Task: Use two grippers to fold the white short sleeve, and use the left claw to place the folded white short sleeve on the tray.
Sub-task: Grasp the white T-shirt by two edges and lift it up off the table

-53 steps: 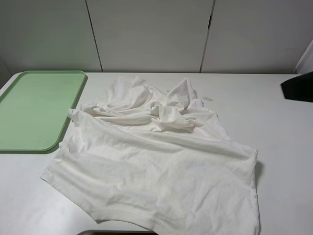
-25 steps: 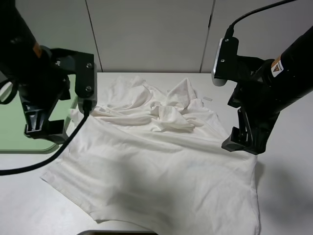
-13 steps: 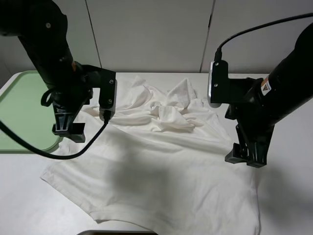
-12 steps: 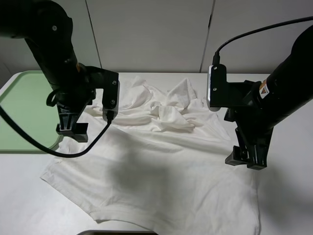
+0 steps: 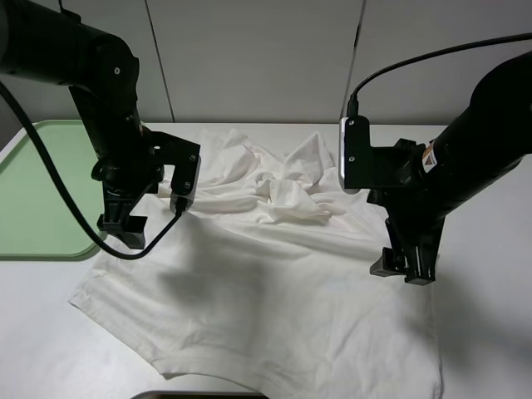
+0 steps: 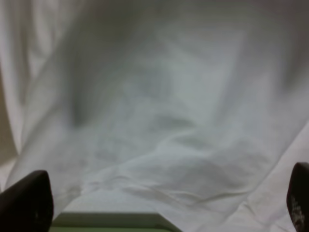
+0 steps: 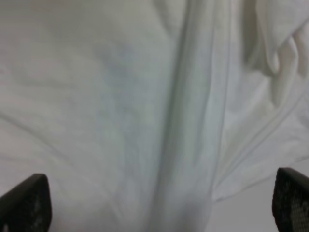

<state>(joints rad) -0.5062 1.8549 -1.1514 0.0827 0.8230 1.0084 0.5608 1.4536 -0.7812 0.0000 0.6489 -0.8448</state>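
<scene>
Exterior high shows the shirt (image 5: 274,283) rumpled on the counter (image 5: 490,332) beside the tray (image 5: 41,191), with the left fingers (image 5: 123,231) over its tray-side edge and the right fingers (image 5: 405,266) over the opposite edge. Left wrist shows the fingers (image 6: 26,203) spread wide above the cloth, holding nothing. Right wrist shows the fingers (image 7: 24,203) likewise wide and empty; the cloth looks light, limp and quick to bunch, so pinching both side edges seems best.

This looks like a robotics lab or test room. A plain white table (image 5: 486,349) stands before bare pale wall panels (image 5: 249,58). Over it reach a black left arm (image 5: 108,108) and right arm (image 5: 482,125) with exposed cables (image 5: 416,61), beside a green tray (image 5: 41,191).
</scene>
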